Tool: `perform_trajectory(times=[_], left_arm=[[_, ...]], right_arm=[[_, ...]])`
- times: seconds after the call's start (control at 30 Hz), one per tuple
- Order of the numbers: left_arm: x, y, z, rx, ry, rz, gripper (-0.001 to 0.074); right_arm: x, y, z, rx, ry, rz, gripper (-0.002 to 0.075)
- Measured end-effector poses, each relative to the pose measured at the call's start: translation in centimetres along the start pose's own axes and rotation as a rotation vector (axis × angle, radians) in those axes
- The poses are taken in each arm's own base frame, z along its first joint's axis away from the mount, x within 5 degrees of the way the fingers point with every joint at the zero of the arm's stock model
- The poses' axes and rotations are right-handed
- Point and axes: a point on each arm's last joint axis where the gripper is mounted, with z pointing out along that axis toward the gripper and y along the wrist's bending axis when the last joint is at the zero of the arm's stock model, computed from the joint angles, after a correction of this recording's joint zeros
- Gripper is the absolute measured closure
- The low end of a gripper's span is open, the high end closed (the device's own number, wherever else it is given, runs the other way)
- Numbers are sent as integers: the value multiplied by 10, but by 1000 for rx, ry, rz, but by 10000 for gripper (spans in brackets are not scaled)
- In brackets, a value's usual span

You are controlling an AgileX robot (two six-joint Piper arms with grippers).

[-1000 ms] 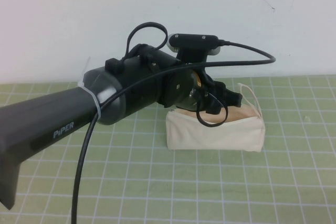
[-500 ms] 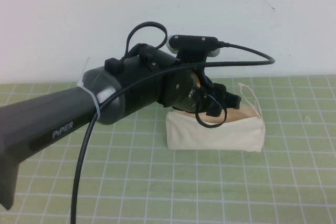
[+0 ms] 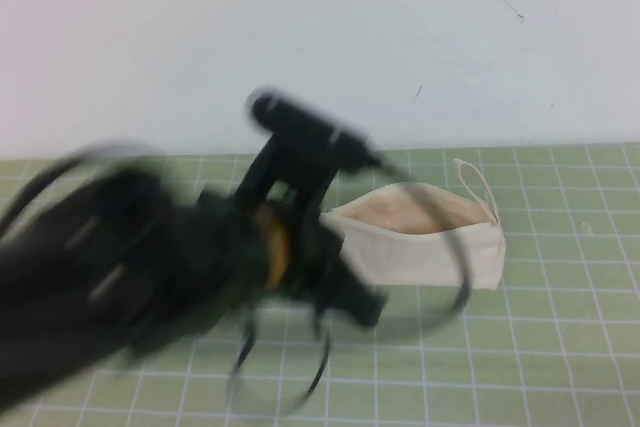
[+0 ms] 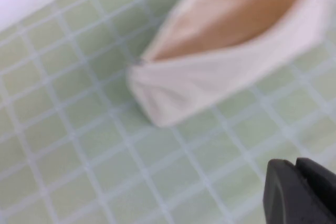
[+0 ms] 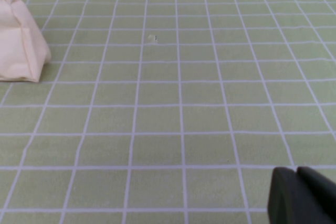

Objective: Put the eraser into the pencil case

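We see the cream-white fabric zip pencil case lying unzipped on the green gridded mat, beige lining showing; the eraser is not visible. The left gripper, fingertips together, hangs just in front of it, and the right gripper, also closed, hovers over bare mat well apart.

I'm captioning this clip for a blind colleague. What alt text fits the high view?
The left arm, blurred with motion, fills the near left of the green grid mat, its left gripper just in front of the cream pencil case. The pencil case lies open, showing beige lining, a loop strap at its right end. Neither the right gripper nor an eraser shows here.
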Motion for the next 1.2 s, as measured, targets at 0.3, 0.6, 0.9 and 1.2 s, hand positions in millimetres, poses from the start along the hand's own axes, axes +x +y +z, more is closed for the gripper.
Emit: perform_trajectory(times=[0.3, 0.6, 0.9, 1.2], left_arm=[[74, 13, -71, 113, -177, -150, 735], [119, 31, -100, 62, -247, -106, 736], [172, 51, -109, -20, -291, -222, 736], [219, 72, -123, -194, -384, -360, 737]], right_arm=[[0, 0, 0, 0, 0, 0, 727], [0, 0, 0, 0, 0, 0, 727], [0, 0, 0, 0, 0, 0, 727], [0, 0, 0, 0, 0, 0, 727]])
